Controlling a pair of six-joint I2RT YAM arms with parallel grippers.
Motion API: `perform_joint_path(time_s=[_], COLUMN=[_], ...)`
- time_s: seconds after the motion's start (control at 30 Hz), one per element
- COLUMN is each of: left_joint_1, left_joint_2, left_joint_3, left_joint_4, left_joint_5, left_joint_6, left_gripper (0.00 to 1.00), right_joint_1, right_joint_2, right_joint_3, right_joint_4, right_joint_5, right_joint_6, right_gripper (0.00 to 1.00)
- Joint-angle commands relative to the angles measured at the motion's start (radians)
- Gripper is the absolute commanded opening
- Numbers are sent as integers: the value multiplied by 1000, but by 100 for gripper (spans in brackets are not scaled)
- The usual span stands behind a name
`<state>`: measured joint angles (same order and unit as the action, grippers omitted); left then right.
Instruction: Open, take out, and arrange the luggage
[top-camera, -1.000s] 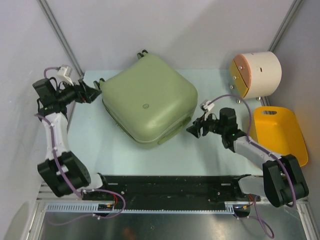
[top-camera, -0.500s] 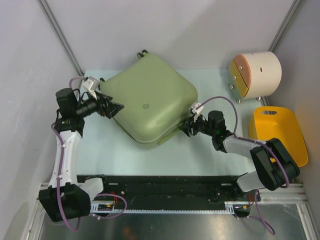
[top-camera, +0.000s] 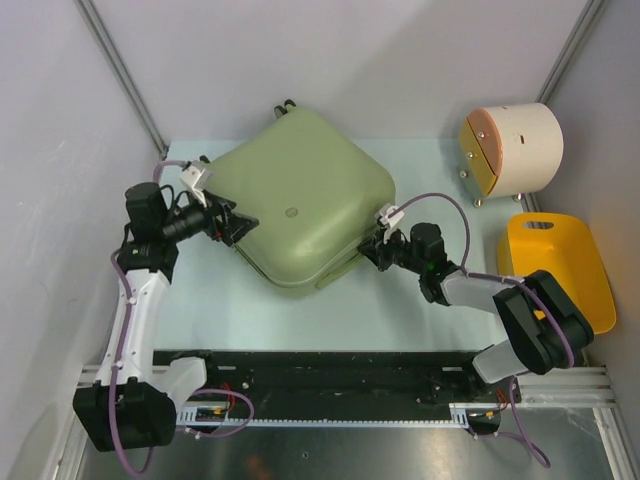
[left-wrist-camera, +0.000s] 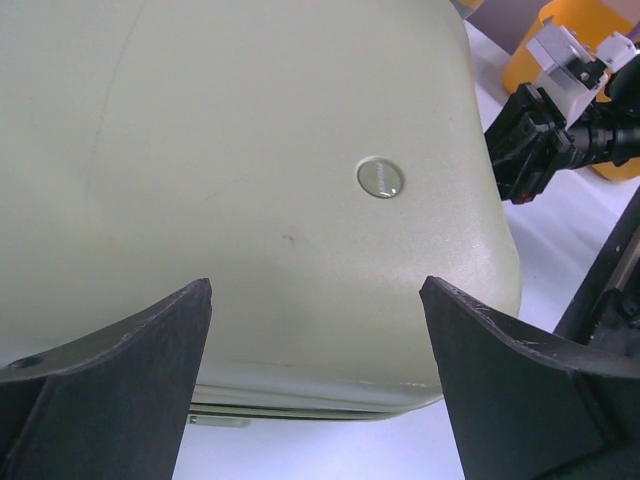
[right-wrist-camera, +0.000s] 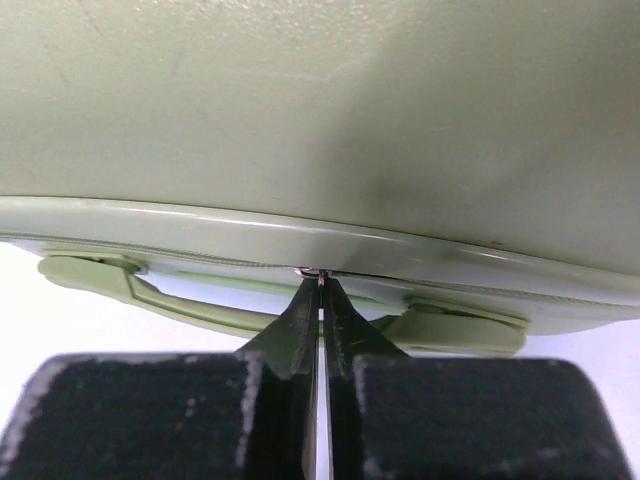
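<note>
The luggage (top-camera: 300, 195) is a pale sage-green hard-shell suitcase lying flat and closed in the middle of the table. My left gripper (top-camera: 232, 222) is open at its left corner, with the fingers (left-wrist-camera: 130, 360) hovering above the lid without touching it. My right gripper (top-camera: 368, 250) is at the right side seam, shut on the small metal zipper pull (right-wrist-camera: 320, 274) just above the green side handle (right-wrist-camera: 200, 298). The shell (right-wrist-camera: 350, 100) fills the upper part of the right wrist view. A round badge (left-wrist-camera: 380, 178) sits on the lid.
A cream cylindrical drum (top-camera: 515, 148) lies at the back right. A yellow plastic basket (top-camera: 555, 265) stands at the right edge, close behind my right arm. A black rail (top-camera: 330, 375) runs along the near edge, and grey walls close in the sides.
My right gripper moved left to the suitcase seam and closed on the zipper pull. My left arm swung in from the far left to the suitcase's left corner, staying open.
</note>
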<state>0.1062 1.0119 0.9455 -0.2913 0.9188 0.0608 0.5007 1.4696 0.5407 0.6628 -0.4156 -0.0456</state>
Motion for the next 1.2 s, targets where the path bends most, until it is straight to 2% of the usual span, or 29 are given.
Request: perform_joint_path(time_s=[0.0,0.2,0.27,0.4,0.5,0.67,0.8,0.97,1.17], left_joint_1=[-62,-316,-417,-577,-692,-867,-910,-938,-939], left_joint_2=[-33,-56,-56,-21,17,89,140,136,126], left_joint_3=[15,24,9,-22,-27,-67,-82,-145,-198], left_joint_4=[-14,-180,-193,-190,-157,35,128,192,205], left_joint_5=[-27,-170,-233,-302,-345,-465,-506,-558,-572], left_joint_6=[83,465,522,646,649,617,481,481,488], left_gripper=[91,93,93,91,87,83,81,80,81], right_joint_1=[1,-13,-14,-40,-45,-28,-18,7,13], right_joint_2=[-61,-199,-196,-160,-135,-97,-75,-28,-15], right_joint_3=[50,103,136,194,205,205,179,168,160], right_joint_4=[-9,-288,-412,-508,-505,-459,-376,-284,-292], right_joint_5=[14,-8,-6,18,50,95,118,140,112], right_joint_6=[36,41,41,65,70,49,20,-14,-25], right_gripper=[0,0,0,0,0,0,0,0,0])
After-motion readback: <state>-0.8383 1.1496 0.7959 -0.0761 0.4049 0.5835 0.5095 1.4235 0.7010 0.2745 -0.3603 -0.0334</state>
